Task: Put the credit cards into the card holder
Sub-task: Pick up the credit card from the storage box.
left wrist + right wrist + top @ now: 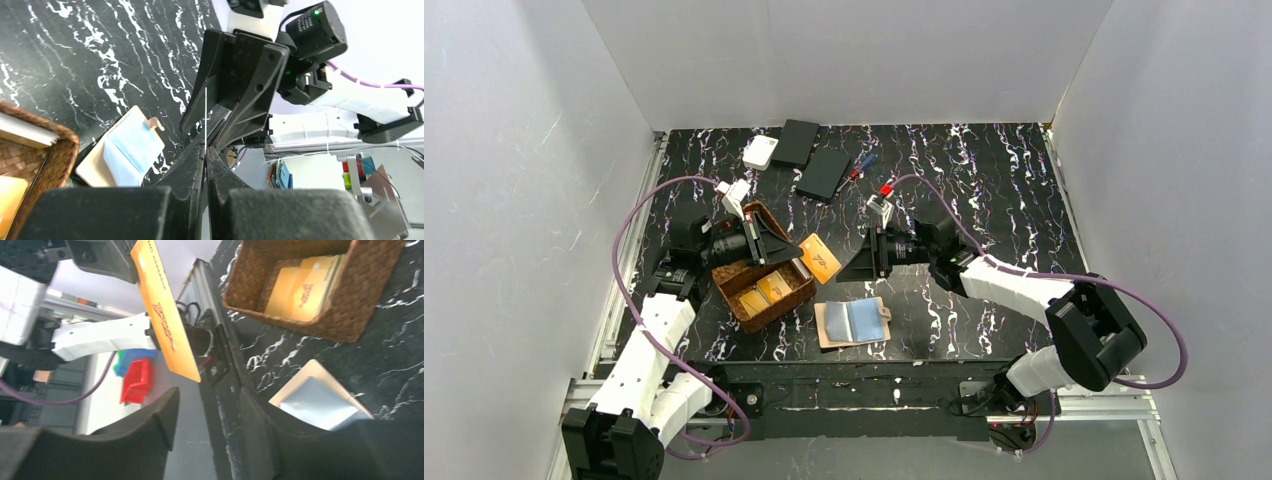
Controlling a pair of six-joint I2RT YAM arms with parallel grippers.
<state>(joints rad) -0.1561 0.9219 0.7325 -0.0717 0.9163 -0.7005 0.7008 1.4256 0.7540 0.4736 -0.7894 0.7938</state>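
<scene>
- Left jaws clench one orange card (pixel 820 258), holding it out toward the right jaws.
- Right jaws stand parted just short of it, gripping nothing.
- Card holder (pixel 854 322) lies open on the counter below both.
- This looks like a handover: the right jaws must next close on the card's free edge.

The bench (pixel 984 180) has a smooth black stone-look top veined in white, with a faint sheen. The woven tray (pixel 744 305) is rough brown wicker. The orange card (pixel 820 258) is glossy plastic. The card holder (pixel 824 325) looks like matt tan leatherette, its clear pockets shiny. The left hand (pixel 206 155) and right hand (pixel 209 400) are matt black plastic, slightly grainy.
</scene>
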